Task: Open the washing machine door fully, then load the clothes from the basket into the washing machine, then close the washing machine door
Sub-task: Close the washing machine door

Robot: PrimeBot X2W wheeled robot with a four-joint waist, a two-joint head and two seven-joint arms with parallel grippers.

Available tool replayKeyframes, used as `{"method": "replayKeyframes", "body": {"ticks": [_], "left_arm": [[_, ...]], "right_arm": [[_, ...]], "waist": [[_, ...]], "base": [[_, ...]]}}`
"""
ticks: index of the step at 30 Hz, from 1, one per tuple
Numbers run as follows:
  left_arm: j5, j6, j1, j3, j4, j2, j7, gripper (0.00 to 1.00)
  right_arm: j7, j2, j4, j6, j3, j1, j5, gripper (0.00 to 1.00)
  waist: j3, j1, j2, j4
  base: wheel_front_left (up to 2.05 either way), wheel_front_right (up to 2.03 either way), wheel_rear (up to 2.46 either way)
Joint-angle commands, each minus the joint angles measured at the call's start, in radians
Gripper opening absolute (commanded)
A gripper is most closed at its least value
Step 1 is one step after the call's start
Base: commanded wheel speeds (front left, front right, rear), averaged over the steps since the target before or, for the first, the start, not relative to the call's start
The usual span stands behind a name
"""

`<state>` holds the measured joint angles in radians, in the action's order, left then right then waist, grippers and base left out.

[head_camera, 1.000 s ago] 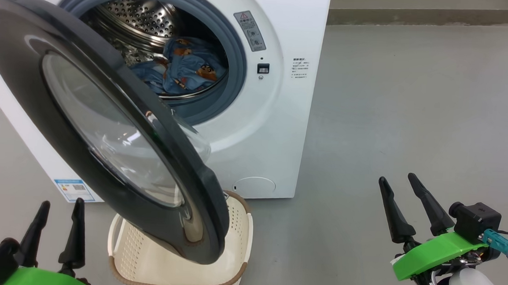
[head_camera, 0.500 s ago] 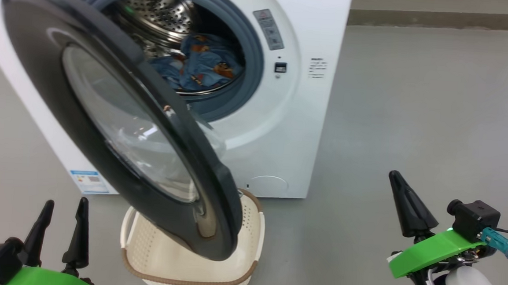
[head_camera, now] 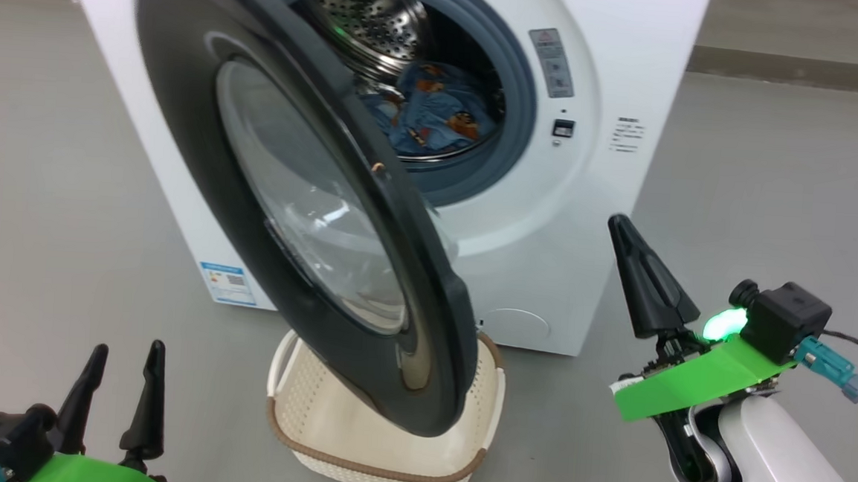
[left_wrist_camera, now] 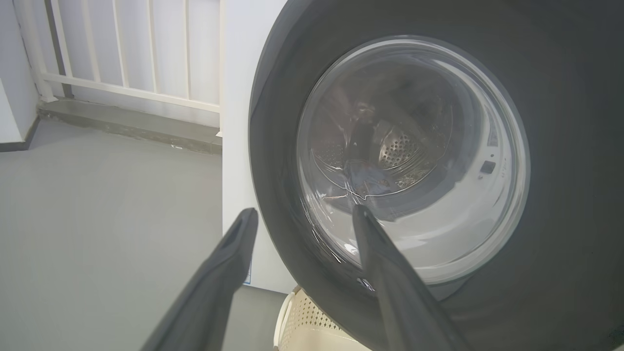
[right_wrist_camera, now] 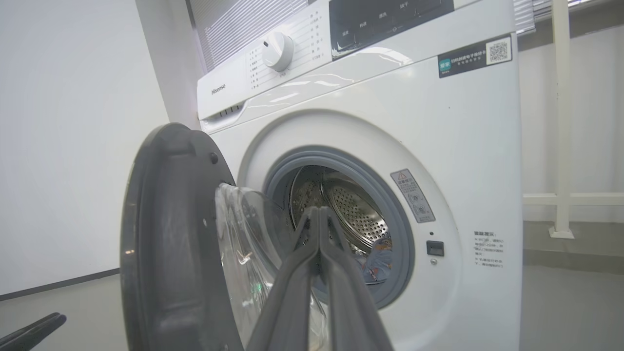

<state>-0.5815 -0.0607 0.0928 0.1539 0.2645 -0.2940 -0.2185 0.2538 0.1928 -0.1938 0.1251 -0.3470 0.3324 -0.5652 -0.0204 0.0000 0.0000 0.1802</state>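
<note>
Obs. Your washing machine [head_camera: 586,228] stands on the grey floor [head_camera: 775,180], front toward you. Its door [head_camera: 204,138] is swung out to the left and stands partly open. The black rim is tilted toward the head camera and the glass bowl [head_camera: 305,189] bulges back toward the opening. The lower edge of the door hangs over the basket [head_camera: 301,390], which sits on the floor just in front of the machine, below the opening.

Clothes [head_camera: 437,115]: blue printed fabric lies low inside the steel drum [head_camera: 368,21], behind the grey-blue rubber ring [head_camera: 516,97]. The door covers the middle of the basket, so you cannot tell whether any cloth lies in that part. The cream bottom shows at the near edge.

Left gripper [head_camera: 129,346]: low at your left, fingers apart, holding nothing, well apart from the door. In the left wrist view its two fingers point at the outer face of the door.

Right gripper [head_camera: 618,221]: raised at your right, near the machine's front right corner. Its fingers are pressed together into one point with nothing between them. In the right wrist view the joined fingers aim at the drum opening, with the inner side of the door to their left. It touches neither door nor machine.
</note>
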Motion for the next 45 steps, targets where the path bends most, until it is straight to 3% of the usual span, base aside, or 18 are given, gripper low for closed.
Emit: {"method": "replayKeyframes", "body": {"ticks": [1, 7, 13, 21, 28, 36, 45], "left_arm": [[-0.006, 0.004, 0.019, -0.032, -0.02, -0.021, -0.001, 1.0], [-0.009, 0.004, 0.023, -0.026, -0.017, -0.022, 0.0, 1.0], [-0.012, 0.005, 0.025, -0.018, -0.01, -0.018, 0.0, 1.0], [-0.015, 0.009, 0.025, -0.012, -0.005, -0.016, -0.002, 1.0], [-0.02, 0.008, 0.026, -0.006, -0.002, -0.012, -0.003, 1.0], [-0.026, 0.009, 0.026, -0.006, 0.002, -0.016, -0.005, 1.0], [-0.03, 0.011, 0.033, -0.003, -0.005, -0.022, -0.007, 1.0]], "right_arm": [[0.008, -0.004, 0.052, 0.006, -0.009, 0.037, -0.01, 0.0], [0.008, -0.021, 0.157, 0.006, -0.046, 0.064, -0.02, 0.0], [0.008, -0.032, 0.228, 0.006, -0.155, 0.096, -0.025, 0.0], [0.008, -0.006, 0.158, 0.006, -0.33, 0.144, -0.038, 0.0], [0.008, 0.017, 0.049, 0.006, -0.413, 0.177, -0.047, 0.0], [0.008, 0.03, -0.051, 0.006, -0.423, 0.194, -0.062, 0.0], [0.008, 0.054, -0.13, 0.006, -0.345, 0.218, -0.059, 0.0]], "waist": [[-0.011, 0.0, 0.0, 0.047], [-0.015, 0.0, 0.0, 0.088], [-0.02, 0.0, 0.0, 0.118], [-0.024, 0.0, 0.0, 0.15], [-0.022, 0.0, 0.0, 0.177], [-0.019, 0.0, 0.0, 0.199], [0.011, 0.0, 0.0, 0.202]], "base": [[0.0, 0.0, 0.0], [0.0, 0.0, 0.0], [0.0, 0.0, 0.0], [0.0, 0.0, 0.0], [0.0, 0.0, 0.0], [0.0, 0.0, 0.0], [0.0, 0.0, 0.0]]}}
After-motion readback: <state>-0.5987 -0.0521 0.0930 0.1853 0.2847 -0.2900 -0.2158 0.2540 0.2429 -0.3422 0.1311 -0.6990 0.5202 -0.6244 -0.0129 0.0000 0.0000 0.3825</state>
